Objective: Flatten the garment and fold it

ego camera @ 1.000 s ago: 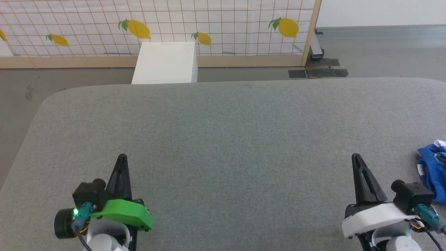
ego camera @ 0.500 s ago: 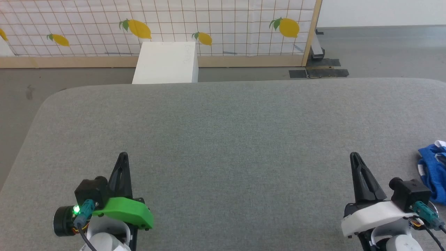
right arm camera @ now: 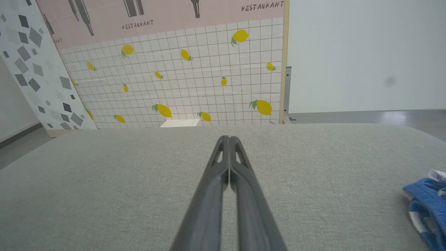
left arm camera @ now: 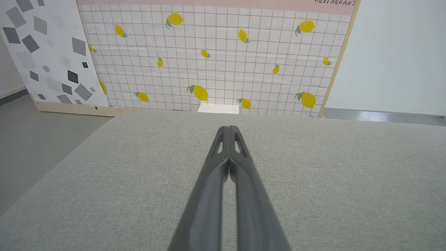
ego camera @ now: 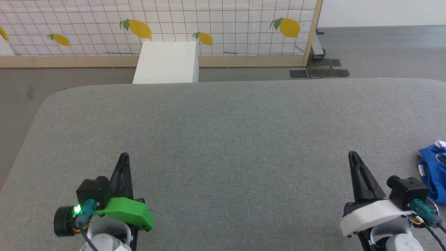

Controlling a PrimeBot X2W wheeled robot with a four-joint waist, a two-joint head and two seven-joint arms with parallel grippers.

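Shorts (ego camera: 433, 171), bright blue with white trim, lie bunched near the right edge of the grey padded table (ego camera: 223, 132). They sit beside and to the right of the right gripper (ego camera: 352, 154), apart from its fingers, and the head view cuts them off. The right wrist view catches the same crumpled heap low at its right edge.

Both grippers hover over the near part of the table, fingers pointing toward the far side. The right one has its jaws pressed together and holds nothing. The left gripper (ego camera: 123, 156), well apart on the near left, is likewise closed and empty.

By the look of it, the work has not begun: the shorts are neither flattened nor folded, and the step in hand is the first reach. The next move likely calls for the right arm to swing right, part its jaws and pinch an edge. It would then draw the shorts toward the middle, where both arms can spread them.

How far the shorts run past the frame and which way the waistband faces cannot be told. Beyond the table stand a white box (ego camera: 166, 62) and a lemon-print screen (ego camera: 223, 24).
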